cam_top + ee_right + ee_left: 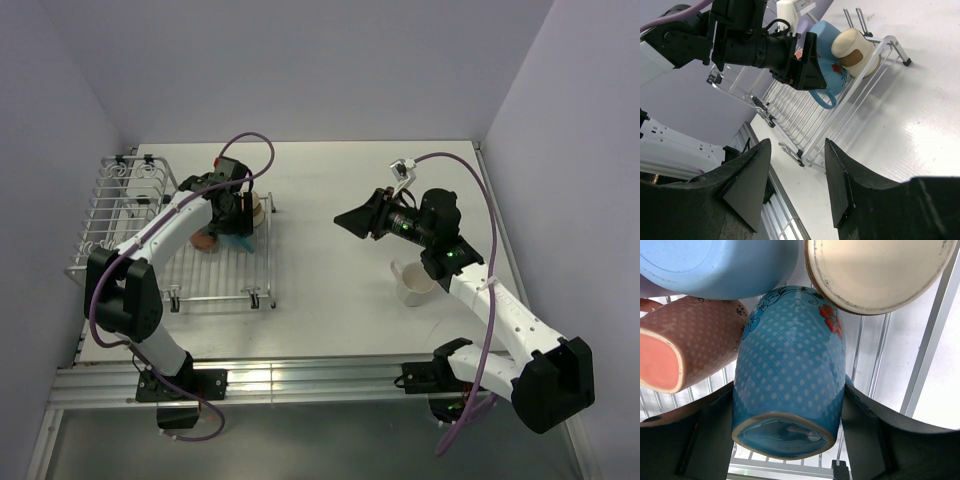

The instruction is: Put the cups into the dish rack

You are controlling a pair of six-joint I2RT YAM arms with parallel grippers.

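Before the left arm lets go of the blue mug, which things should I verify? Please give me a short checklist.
1. The left gripper holds the mid-blue mug, a finger on each side: ok.
2. The mug is above the bars of the dish rack: ok.
3. Free room beside the salmon-pink cup, the light blue cup and the cream cup: cannot tell, all lie very close.
4. The right gripper is open, empty and away from the rack: ok.
5. All cups loaded: not ok, a white mug stands on the table.
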